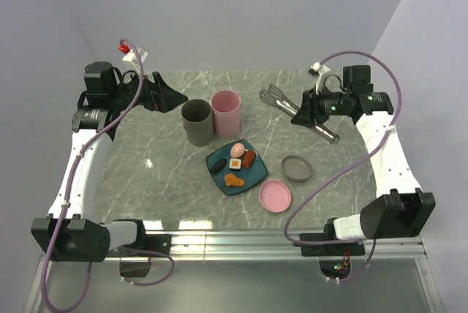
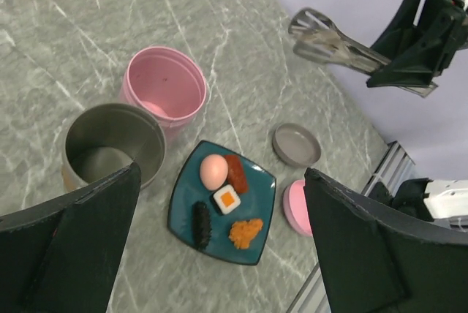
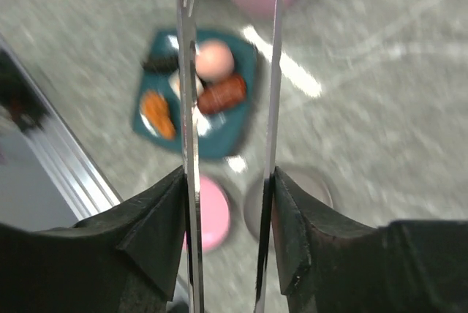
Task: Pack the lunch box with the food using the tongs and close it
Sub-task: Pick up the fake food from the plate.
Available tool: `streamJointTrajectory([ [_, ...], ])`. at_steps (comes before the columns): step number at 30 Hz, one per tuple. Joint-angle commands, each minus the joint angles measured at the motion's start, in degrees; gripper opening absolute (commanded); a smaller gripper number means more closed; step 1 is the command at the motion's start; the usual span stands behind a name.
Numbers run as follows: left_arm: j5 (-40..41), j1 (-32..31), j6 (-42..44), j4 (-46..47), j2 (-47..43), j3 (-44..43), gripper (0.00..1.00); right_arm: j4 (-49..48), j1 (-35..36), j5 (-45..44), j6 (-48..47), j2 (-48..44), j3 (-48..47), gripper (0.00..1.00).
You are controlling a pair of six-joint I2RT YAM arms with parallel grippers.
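Right fingers [image 1: 303,117] gripping tongs [image 1: 276,96], food [image 1: 235,164] on plate [image 1: 256,173]

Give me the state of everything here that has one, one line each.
Grey container, open, lid off.
Pink container, open, lid off.
Grey lid, on table.
Pink lid, on table.
Food, all five on teal plate.
Tongs, in the air, arms apart.
Left gripper, open, empty.
Right gripper, half open on tongs.
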State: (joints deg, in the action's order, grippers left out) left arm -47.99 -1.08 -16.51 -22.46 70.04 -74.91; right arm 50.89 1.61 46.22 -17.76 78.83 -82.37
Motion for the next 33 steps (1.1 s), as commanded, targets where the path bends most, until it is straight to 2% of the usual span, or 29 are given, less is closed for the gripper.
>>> streamJointTrajectory([
  [1,-1.14,0.9,4.91,-3.73,-3.15,-1.11,0.99,10.09,-0.02,-6.66,-12.38,-4.38,0.72,0.54],
  [9,-0.26,0.91,5.35,-4.08,-5.0,-0.32,0.99,18.88,0.94,-10.09,-23.01,-10.09,4.75,0.56],
  [13,0.09,0.91,5.61,-4.88,-5.35,-0.06,0.99,17.76,4.19,-12.72,-23.9,-12.73,9.76,0.56],
  [17,0.26,2.21,5.79,-5.13,-6.14,0.12,0.99,14.85,11.81,-15.27,-22.85,-13.79,12.14,0.56],
  [23,0.35,3.28,7.37,-8.56,-6.23,-0.32,0.99,15.55,20.7,-15.63,-24.34,-13.96,14.25,0.55],
  [28,0.09,3.9,7.72,-9.09,-6.23,-0.76,0.99,11.16,29.92,-17.74,-21.89,-13.26,17.85,0.55],
  [33,0.61,3.98,7.11,-8.57,-6.49,-0.24,0.99,6.51,35.3,-20.2,-19.42,-10.28,19.17,0.55],
])
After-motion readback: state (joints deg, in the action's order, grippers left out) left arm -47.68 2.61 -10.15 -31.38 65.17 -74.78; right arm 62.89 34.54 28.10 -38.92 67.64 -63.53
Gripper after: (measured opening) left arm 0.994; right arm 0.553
